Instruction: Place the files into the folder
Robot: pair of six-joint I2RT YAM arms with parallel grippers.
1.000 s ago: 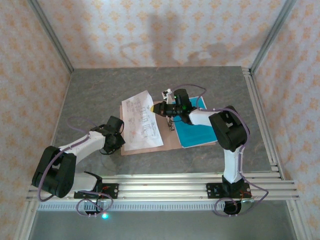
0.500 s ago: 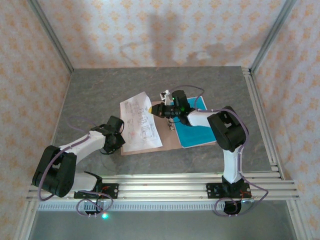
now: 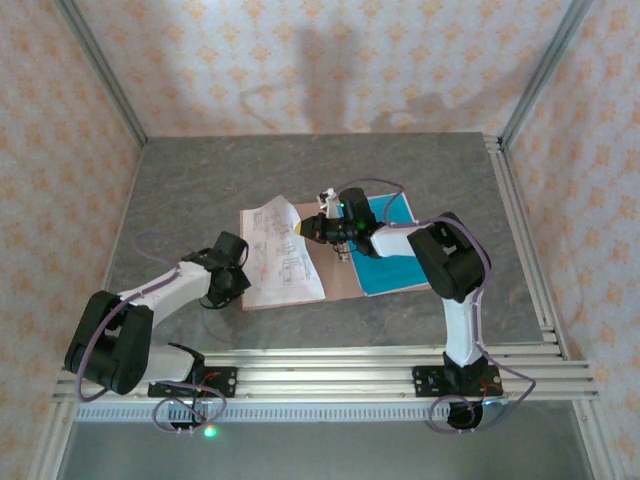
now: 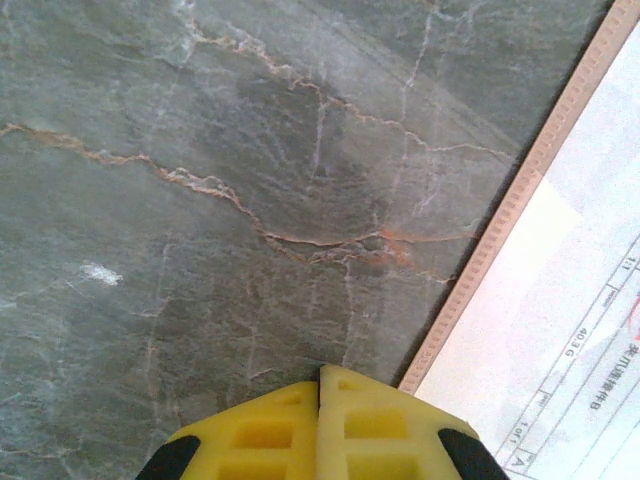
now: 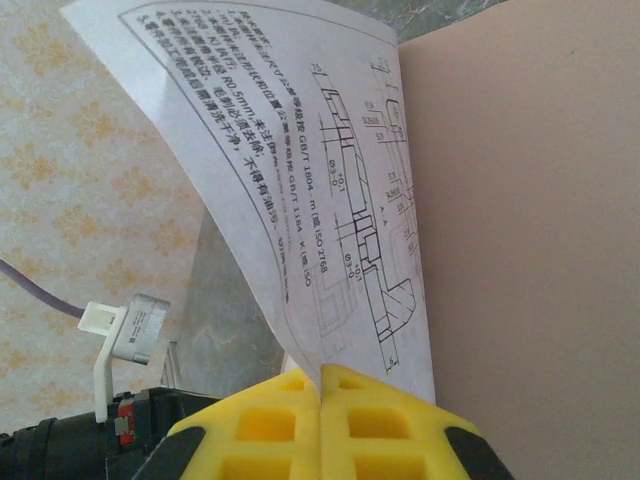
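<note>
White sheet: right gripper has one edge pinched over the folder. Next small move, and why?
Probably lower that edge flat and let go. The right gripper is shut on the white sheet, whose pinched edge curls up off the folder, while the rest of it already lies on the folder in the top view.

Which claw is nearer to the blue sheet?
Right. The right claw sits over the folder, just left of the blue sheet; the left claw is farther left, at the folder's left edge.

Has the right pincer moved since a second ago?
Yes. The right pincer, pinching the white sheet, shifted slightly left and toward the arm bases, relative to the folder.
</note>
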